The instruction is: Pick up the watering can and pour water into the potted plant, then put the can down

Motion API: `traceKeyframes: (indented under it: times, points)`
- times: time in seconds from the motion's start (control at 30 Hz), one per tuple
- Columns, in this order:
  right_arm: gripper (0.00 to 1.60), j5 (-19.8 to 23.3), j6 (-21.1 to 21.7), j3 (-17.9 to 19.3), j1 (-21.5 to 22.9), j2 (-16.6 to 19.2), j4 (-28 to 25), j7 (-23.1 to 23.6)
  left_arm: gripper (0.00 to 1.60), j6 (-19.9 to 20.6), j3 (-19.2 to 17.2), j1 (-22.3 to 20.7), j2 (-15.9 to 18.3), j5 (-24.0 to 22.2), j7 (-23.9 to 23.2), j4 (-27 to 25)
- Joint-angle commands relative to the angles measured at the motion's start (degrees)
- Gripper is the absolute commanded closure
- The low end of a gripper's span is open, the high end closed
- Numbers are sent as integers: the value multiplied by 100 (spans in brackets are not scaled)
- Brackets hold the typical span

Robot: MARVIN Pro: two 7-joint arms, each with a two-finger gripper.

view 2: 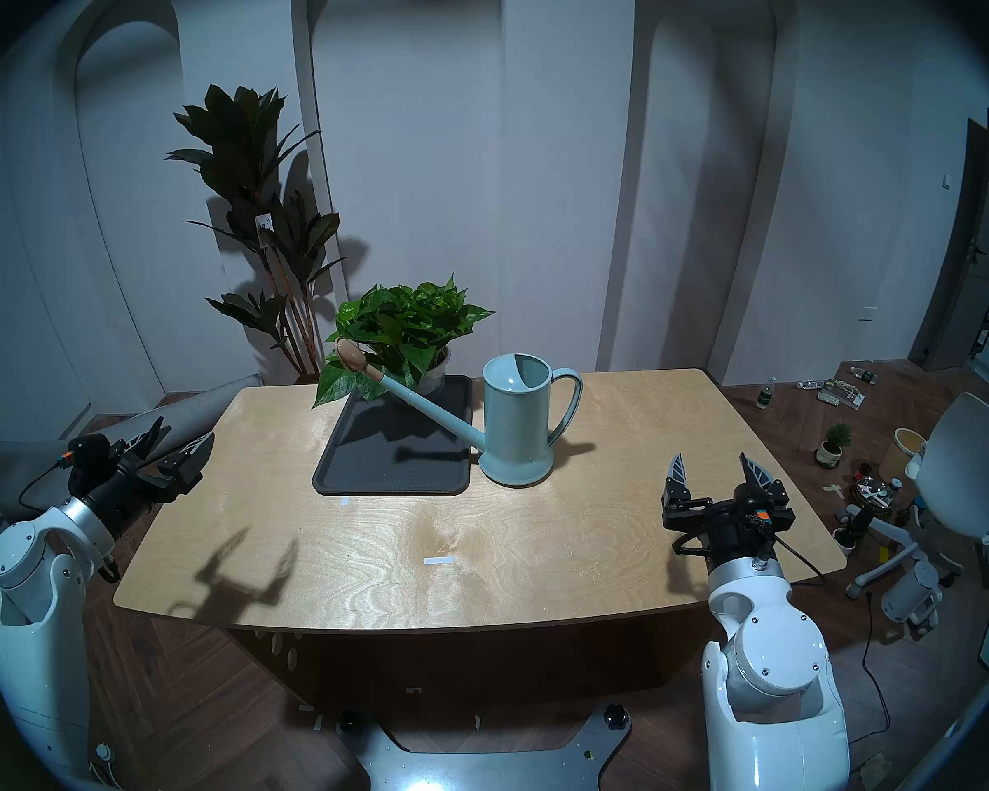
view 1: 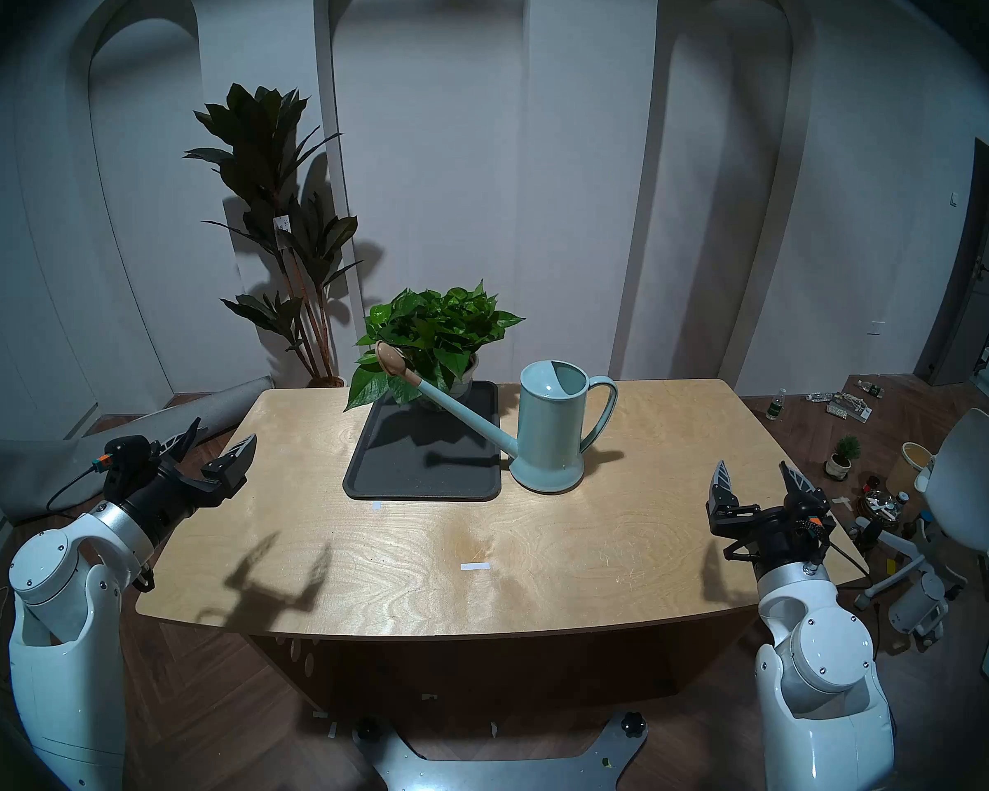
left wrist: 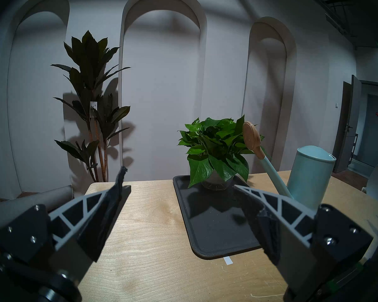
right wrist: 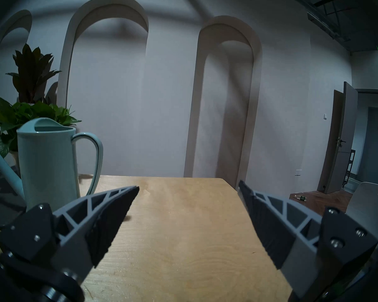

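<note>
Watering can (view 1: 552, 424): upright on the tabletop (view 1: 423, 550), right of centre, flared base down, touching nothing but the wood. Pale teal, open at the top, loop handle (view 1: 603, 410) turned to the right. Long thin spout (view 1: 463, 416) rising leftward and away over the dark tray (view 1: 418, 476), ending in a tan rose (view 1: 392, 362) set among the near leaves of the potted plant (view 1: 435, 339). From the left wrist view, rose (left wrist: 251, 138) standing just in front of the leaves (left wrist: 214, 146); contact with them not clear.

Potted plant: bushy, bright green, in a small pale pot (view 1: 463, 376) at the far end of the tray, just left of the can. Tray lying flat left of the middle on the far half of the tabletop, its right edge just beside the can's base.

Left claw (view 1: 218, 450): open, holding nothing, level over the left edge of the tabletop, well apart from tray and can. Right claw (view 1: 757, 476): open wide, holding nothing, near the right edge, nearer than the can and to its right; from the right wrist view, can (right wrist: 46, 162) and handle (right wrist: 94, 160) at far left, beyond the left finger (right wrist: 109, 216).

Tall dark-leaved plant (view 1: 275, 202) on the floor behind the far left corner. Small strip of white tape (view 1: 475, 566) on the near part of the tabletop.
</note>
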Motion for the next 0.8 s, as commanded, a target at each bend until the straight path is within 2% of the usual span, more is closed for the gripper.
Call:
traceKeyframes:
  times: [0.0, 0.23, 0.27, 0.43, 0.47, 0.53, 0.57, 0.6, 0.77]
  points:
    - [0, -94, 118, -47, 596, 183, -35, 12, 0, -9, -7, -13, 5, 4, 5, -53]
    - [0, -45, 176, -71, 1101, 389, 266, 164, 0, -10, -8, -15, 4, 5, -2, -50]
    - [0, 145, 125, -106, 1053, 526, 282, 232, 0, -10, -8, -16, 4, 4, -3, -48]
    - [0, 279, 88, -226, 1504, 728, 818, 461, 0, -11, -8, -18, 5, 4, -9, -44]
    - [0, 334, 43, -280, 1382, 851, 780, 419, 0, -11, -8, -18, 5, 3, -10, -43]
    - [0, 401, 79, -319, 1692, 833, 1033, 516, 0, -12, -9, -19, 6, 3, -13, -40]
    - [0, 428, 44, -369, 1502, 980, 924, 493, 0, -12, -9, -20, 6, 2, -15, -39]
    - [0, 420, 70, -411, 1689, 955, 1045, 540, 0, -12, -9, -20, 7, 2, -16, -37]
    - [0, 418, 102, -641, 1915, 1091, 1124, 607, 0, -13, -9, -23, 9, -1, -24, -29]
